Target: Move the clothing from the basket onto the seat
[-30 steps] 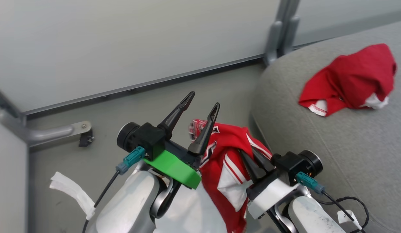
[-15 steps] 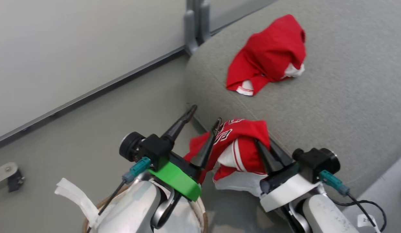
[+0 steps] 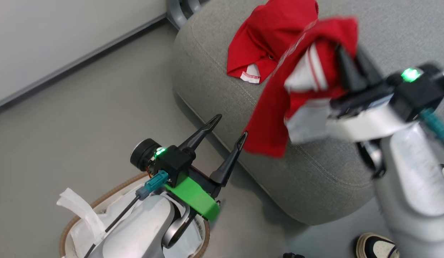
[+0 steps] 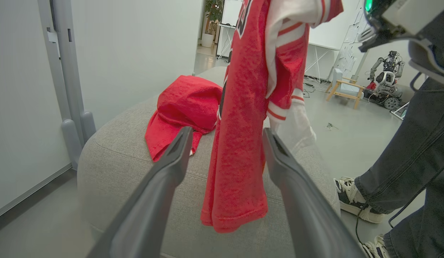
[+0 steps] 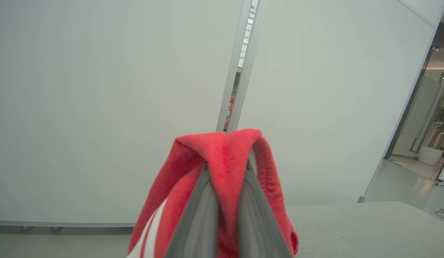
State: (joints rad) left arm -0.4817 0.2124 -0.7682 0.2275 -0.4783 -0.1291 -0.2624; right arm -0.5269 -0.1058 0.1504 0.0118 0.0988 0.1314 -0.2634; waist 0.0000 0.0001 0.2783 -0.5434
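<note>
Currently you are holding the jersey (image 3: pixel 272 118) in the right gripper (image 3: pixel 345 53), jaws clamped on a fold, so it is hanging clear above the seat (image 3: pixel 315 179) corner, ready for dropping beside the plain garment (image 3: pixel 268 39) lying on the seat. Your left gripper (image 3: pixel 231 125) is waiting wide open, empty, just off the seat.

Jersey (image 3: pixel 268 118) motion-blurred in head view
</note>
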